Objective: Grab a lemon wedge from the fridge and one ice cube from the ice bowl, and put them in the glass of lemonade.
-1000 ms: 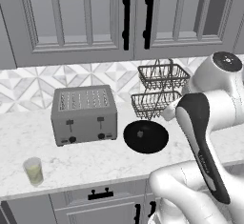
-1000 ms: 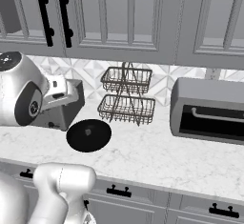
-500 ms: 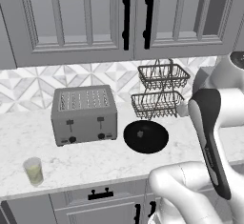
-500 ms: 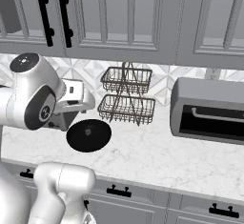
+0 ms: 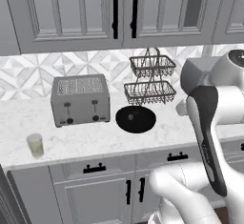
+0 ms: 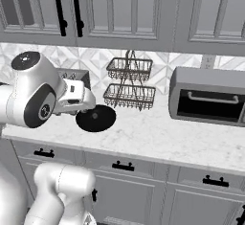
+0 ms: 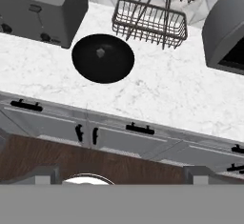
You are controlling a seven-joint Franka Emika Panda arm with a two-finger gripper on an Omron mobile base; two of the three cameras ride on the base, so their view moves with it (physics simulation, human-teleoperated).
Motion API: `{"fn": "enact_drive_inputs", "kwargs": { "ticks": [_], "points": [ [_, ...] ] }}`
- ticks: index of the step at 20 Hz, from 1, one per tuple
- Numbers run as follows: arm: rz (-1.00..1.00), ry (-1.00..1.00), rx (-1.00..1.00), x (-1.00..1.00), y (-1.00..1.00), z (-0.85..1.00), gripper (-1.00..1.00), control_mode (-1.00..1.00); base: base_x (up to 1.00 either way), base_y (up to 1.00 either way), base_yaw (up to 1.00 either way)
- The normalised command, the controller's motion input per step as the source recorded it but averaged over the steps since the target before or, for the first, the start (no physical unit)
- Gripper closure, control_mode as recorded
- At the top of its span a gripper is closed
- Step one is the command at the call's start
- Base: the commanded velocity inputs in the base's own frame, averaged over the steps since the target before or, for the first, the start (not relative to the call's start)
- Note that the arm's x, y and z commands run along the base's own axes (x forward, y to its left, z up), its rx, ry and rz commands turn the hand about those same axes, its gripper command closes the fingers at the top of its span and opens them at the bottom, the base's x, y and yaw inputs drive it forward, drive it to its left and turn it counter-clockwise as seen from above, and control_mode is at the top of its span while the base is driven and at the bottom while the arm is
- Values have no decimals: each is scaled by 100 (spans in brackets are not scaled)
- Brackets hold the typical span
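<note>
Meanwhile the arm keeps swinging right, away from the glass of lemonade (image 5: 35, 145); jaw state cannot be told.

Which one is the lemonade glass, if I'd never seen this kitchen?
Start at the silver toaster on the marble counter. The glass of lemonade stands alone near the counter's front edge, left of the toaster: a small clear tumbler of pale yellow-green liquid, unlike the flat black bowl.
</note>
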Motion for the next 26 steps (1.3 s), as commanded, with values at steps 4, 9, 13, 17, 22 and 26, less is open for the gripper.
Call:
{"fn": "enact_drive_inputs", "kwargs": {
  "ticks": [4,9,13,17,22,26],
  "points": [
    [0,0,0,0,0,0,-100,100,-55,-48,36],
    [0,0,0,0,0,0,-100,100,-15,-30,84],
    [0,0,0,0,0,0,-100,100,4,-3,97],
    [0,0,0,0,0,0,-100,100,0,3,99],
    [0,0,0,0,0,0,-100,100,0,21,100],
    [0,0,0,0,0,0,-100,100,0,20,100]
  ]
}}
